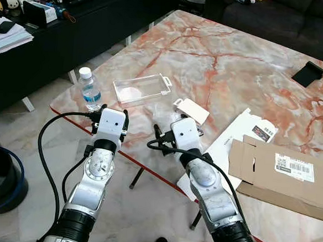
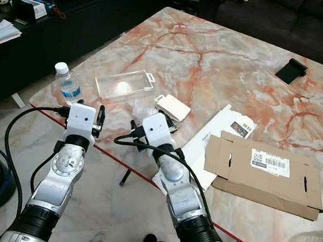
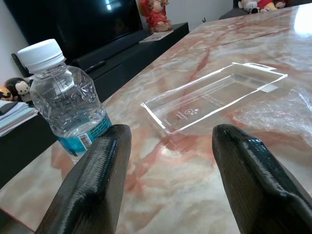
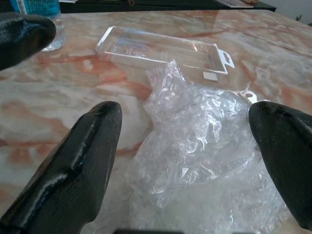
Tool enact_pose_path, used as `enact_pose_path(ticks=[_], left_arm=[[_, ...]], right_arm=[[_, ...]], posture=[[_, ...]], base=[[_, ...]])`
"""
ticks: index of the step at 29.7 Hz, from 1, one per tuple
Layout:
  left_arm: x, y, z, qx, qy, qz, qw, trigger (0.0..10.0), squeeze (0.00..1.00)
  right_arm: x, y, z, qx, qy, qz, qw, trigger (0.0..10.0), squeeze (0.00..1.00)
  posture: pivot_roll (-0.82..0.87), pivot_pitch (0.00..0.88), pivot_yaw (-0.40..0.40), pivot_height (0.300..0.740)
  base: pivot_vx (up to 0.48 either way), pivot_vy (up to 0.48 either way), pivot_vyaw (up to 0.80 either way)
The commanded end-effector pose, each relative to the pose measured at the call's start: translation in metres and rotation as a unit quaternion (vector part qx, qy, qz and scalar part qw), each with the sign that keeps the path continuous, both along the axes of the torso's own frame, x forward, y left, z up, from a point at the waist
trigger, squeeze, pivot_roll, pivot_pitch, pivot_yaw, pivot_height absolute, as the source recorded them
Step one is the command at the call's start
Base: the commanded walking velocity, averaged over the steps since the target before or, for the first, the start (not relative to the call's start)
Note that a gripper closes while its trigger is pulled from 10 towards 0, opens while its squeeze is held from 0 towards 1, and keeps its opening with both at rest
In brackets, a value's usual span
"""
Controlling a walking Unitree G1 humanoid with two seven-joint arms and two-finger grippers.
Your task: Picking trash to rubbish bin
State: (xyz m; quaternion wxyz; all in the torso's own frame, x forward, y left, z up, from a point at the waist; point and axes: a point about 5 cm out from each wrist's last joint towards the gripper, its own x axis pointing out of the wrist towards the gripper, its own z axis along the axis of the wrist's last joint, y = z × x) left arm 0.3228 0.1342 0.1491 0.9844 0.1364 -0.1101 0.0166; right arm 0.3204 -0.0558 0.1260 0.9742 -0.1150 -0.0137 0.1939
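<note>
water bottle [image 1: 89, 88] left of clear tray [image 1: 141, 89]; cardboard [image 1: 286, 169] far right.

Right end effector [image 4: 187, 146] fingers spread around crumpled clear plastic wrap [image 4: 204, 146], clear plastic tray [image 4: 161, 48] beyond, marble table [image 4: 63, 92]

1. This is a living room in a home.
2. A low marble-patterned bench [image 1: 227, 59] with pink and red veining stands in the middle, of coffee-table height.
3. A dark sofa [image 1: 279, 18] runs along its far side, with small soft toys on the cushions.
4. A long black media cabinet [image 1: 73, 32] lines the wall to the robot's left, carrying stacked papers [image 1: 6, 35], small boxes and figurines.
5. In the left wrist view a large dark television screen [image 3: 73, 19] stands on that cabinet.
6. The floor [image 1: 139, 208] is pale polished tile.
7. Household clutter lies on the bench: a water bottle [image 1: 90, 88] and flattened cardboard [image 1: 283, 168].
</note>
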Motion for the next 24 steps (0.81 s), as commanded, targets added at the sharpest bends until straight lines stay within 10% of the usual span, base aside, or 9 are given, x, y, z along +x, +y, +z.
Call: enact_pose_path(ticks=[1,8,10,11,24], left_arm=[[0.001,-0.004,0.004,0.004,-0.003,-0.008,1.000,10.0,0.00],[0.001,-0.005,0.003,0.009,-0.001,-0.012,1.000,10.0,0.00],[0.001,-0.006,0.003,0.010,0.000,-0.014,1.000,10.0,0.00],[0.001,-0.006,0.003,0.011,0.001,-0.014,1.000,10.0,0.00],[0.001,-0.007,0.003,0.013,0.002,-0.016,1.000,10.0,0.00]], right_arm=[[0.000,0.001,-0.003,-0.006,0.002,-0.002,1.000,10.0,0.00],[0.000,0.000,-0.008,-0.018,0.012,-0.002,1.000,10.0,0.00],[0.000,0.001,-0.011,-0.026,0.017,0.003,1.000,1.8,0.00],[-0.001,0.002,-0.012,-0.028,0.019,0.005,0.999,0.0,0.00],[-0.002,0.005,-0.012,-0.027,0.018,0.019,0.999,0.0,0.00]], posture=[[0.03,0.175,-0.080,0.740],[0.03,0.174,-0.078,0.740],[0.03,0.174,-0.078,0.740],[0.03,0.174,-0.078,0.740],[0.03,0.174,-0.079,0.740]], base=[[0.000,0.000,0.00],[0.000,0.000,0.00],[0.000,0.000,0.00],[0.000,0.000,0.00],[0.000,0.000,0.00]])
